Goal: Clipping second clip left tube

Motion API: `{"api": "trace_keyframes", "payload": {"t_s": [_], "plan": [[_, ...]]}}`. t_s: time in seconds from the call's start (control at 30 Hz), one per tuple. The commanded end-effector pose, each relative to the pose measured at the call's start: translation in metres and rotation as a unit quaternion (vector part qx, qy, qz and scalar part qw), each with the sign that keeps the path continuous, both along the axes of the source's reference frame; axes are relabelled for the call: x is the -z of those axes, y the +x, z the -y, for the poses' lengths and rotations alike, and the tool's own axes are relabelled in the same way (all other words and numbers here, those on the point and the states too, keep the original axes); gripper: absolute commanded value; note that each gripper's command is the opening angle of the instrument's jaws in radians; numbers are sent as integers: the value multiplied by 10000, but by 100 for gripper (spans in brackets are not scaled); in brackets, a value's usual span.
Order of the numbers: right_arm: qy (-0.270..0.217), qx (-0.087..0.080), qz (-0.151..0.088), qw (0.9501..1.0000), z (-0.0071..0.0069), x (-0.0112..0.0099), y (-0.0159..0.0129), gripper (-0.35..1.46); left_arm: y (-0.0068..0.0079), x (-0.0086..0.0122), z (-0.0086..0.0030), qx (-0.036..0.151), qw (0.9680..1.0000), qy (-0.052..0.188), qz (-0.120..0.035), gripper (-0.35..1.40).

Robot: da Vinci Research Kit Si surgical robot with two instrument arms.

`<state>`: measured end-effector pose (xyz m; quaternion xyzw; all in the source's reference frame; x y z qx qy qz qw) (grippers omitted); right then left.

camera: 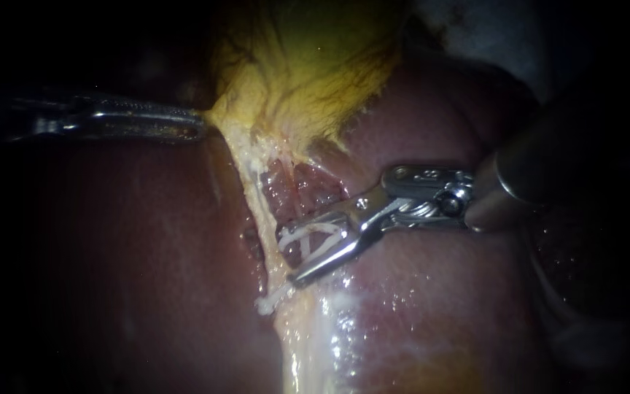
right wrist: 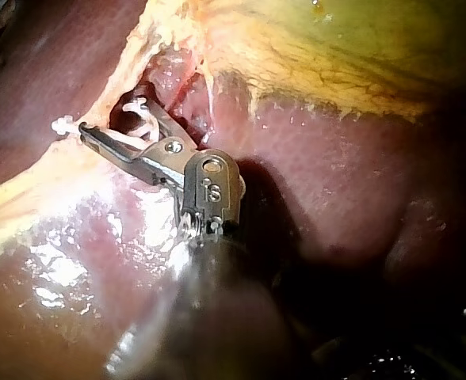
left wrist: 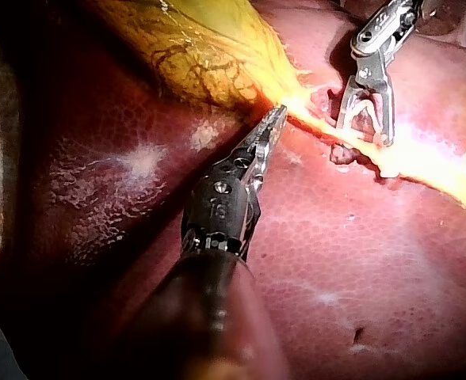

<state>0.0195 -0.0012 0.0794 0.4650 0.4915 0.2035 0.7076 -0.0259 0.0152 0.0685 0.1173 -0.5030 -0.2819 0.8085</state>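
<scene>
Your right instrument (camera: pixel 289 257) has its hand spread wide. It carries an open white clip (camera: pixel 313 241) seated against both halves and held just beside the pale left tube (camera: pixel 260 215). The clip looks unsqueezed, so setting it around the tube, closing and release remain. A white bit (camera: pixel 265 303) just past the tip may be a clip already placed; I cannot tell. Your left instrument (camera: pixel 200 122) has its hand clamped on the gallbladder (camera: pixel 308 66) edge, drawing it taut over the liver (camera: pixel 133 263). No writing shows on the tissue.

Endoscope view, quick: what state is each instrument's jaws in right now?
Left instrument: jaws shut on the edge of the gallbladder.
Right instrument: jaws stand apart, holding a white clip between them.
</scene>
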Motion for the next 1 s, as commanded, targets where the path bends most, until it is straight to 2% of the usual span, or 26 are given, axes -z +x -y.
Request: {"api": "trace_keyframes", "payload": {"t_s": [0.03, 0.27, 0.6, 1.0], "plan": [[29, -11, -10, 10000, 1, -1, 4, 58, 0, 0, 0, -1, 10000, 0, 0, -35], [192, 57, -189, 9996, 14, 0, 20, 58, -1, 0, 0, 0, 10000, -1, -1, -35], [566, -89, -637, 9963, 27, 22, 31, 58, -1, 0, 0, 1, 10000, -1, -2, -35], [702, 143, -884, 9935, 36, 54, 28, 53, -1, 0, 0, 1, 10000, -1, -2, -35]]}}
